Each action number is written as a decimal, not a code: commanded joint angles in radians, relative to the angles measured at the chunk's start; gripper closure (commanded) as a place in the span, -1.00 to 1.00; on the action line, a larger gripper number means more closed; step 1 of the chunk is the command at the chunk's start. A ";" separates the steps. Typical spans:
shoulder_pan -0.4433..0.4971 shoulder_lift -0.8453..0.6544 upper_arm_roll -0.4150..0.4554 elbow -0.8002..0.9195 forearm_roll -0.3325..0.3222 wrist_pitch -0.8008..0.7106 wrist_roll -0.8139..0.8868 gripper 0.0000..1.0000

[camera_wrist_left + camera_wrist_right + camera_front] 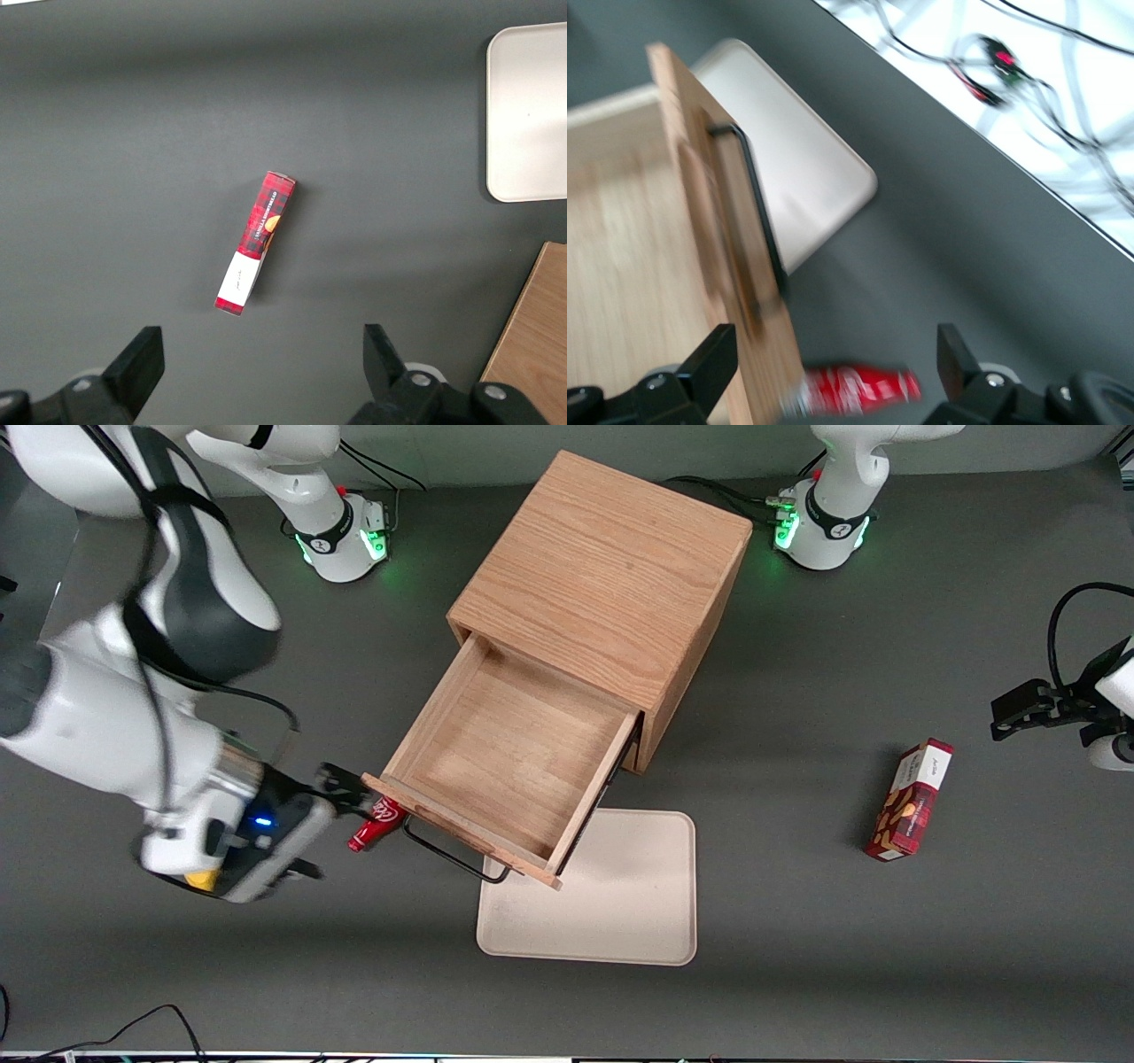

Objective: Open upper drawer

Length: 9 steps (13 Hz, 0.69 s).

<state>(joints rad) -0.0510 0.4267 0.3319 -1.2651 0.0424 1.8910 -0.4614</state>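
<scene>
The upper drawer (514, 753) of the light-oak cabinet (602, 567) stands pulled far out, its wooden inside bare. Its thin black bar handle (452, 859) runs along the front panel and also shows in the right wrist view (757, 208). My right gripper (323, 824) is open and holds nothing. It sits beside the drawer front's corner, toward the working arm's end of the table. In the right wrist view my gripper (833, 372) has the end of the drawer front panel (709, 221) showing between its fingers. The lower drawer is hidden under the upper one.
A red bottle (376, 824) lies on the table under the drawer's front corner, close to my gripper; it also shows in the right wrist view (855, 390). A beige tray (620, 903) lies in front of the cabinet. A red snack box (911, 799) lies toward the parked arm's end.
</scene>
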 commanded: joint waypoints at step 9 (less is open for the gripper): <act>-0.179 -0.451 -0.056 -0.364 -0.088 -0.291 0.599 -1.00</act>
<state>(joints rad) -0.2155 -0.0092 0.2798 -1.5987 -0.0201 1.5887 0.1047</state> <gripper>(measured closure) 0.000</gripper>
